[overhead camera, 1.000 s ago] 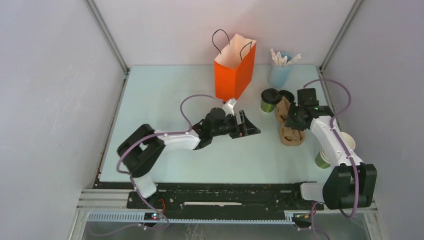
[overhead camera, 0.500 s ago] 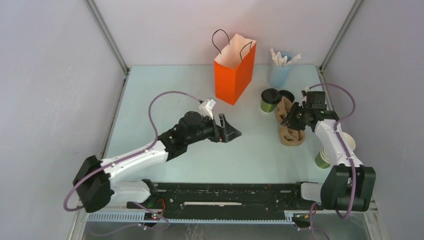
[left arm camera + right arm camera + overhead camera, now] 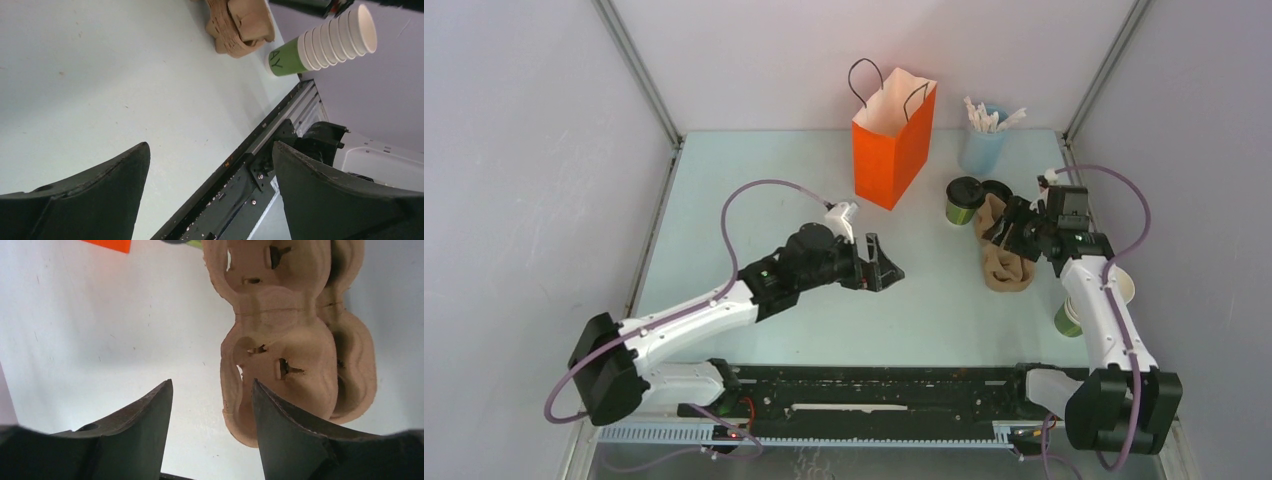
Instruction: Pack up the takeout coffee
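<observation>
Standing upright on table (image 3: 754, 180), takeout coffee (image 3: 964, 201): olive-green cup, black lid, between orange bag (image 3: 892, 150) and pulp cup carrier (image 3: 1004, 265). Left pincer (image 3: 210, 146) spread, empty, drawn back from bag. Right pincer (image 3: 211, 386) spread, empty, above carrier.

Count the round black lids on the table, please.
2. One tops the olive-green cup near the orange bag; the other lid sits beside it, partly hidden behind the brown cup carrier.
</observation>
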### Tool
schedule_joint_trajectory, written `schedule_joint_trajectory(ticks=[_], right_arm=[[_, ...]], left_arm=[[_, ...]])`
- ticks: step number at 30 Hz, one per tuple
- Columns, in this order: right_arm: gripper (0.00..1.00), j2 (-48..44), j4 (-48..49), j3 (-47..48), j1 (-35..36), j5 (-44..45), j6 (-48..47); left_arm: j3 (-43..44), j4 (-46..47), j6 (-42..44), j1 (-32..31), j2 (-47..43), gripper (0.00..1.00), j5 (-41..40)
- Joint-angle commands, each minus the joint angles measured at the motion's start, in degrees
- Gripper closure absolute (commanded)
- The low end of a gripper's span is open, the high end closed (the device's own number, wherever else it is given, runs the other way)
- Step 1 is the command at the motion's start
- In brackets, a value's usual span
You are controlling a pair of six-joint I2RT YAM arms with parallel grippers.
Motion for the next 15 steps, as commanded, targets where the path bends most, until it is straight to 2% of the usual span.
schedule_joint_trajectory(ticks=[1,4,5,6,7,11,15], right_arm=[[0.32,-3.0,-0.6,3.4,-0.4,4.8,-0.8],[0.32,-3.6,-2.7,5.7,-0.3,10.7,-0.4],[0.23,-4.6,-3.4,6.2,-0.3,12.6,0.5],[0.1,-5.9,-4.2,6.7,-0.3,14.9,1.5],[0.03,-7.2,-5.1,7.3,-0.3,17.6,2.3],[0.02,-14.1,-7.7,8.6,-0.3,27.1,4.1],[0.03,-20.2,-7.7,8.7,-0.3,31.1,5.2]], left_arm=[[6.1,1.8,1.0,-3.2,4.5,0.03,0.6],[11.8,2.3,0.1,-5.7,11.3,0.05,0.1],[14.3,2.3,-0.1,-6.6,15.0,0.06,-1.0],[16.9,2.3,-0.1,-7.4,17.8,0.08,-2.3],[19.7,2.3,-0.3,-8.2,20.8,0.1,-3.6],[32.7,-0.1,-0.6,-10.7,32.1,0.16,-10.3],[45.1,-3.8,-1.4,-11.8,42.7,0.26,-12.5]])
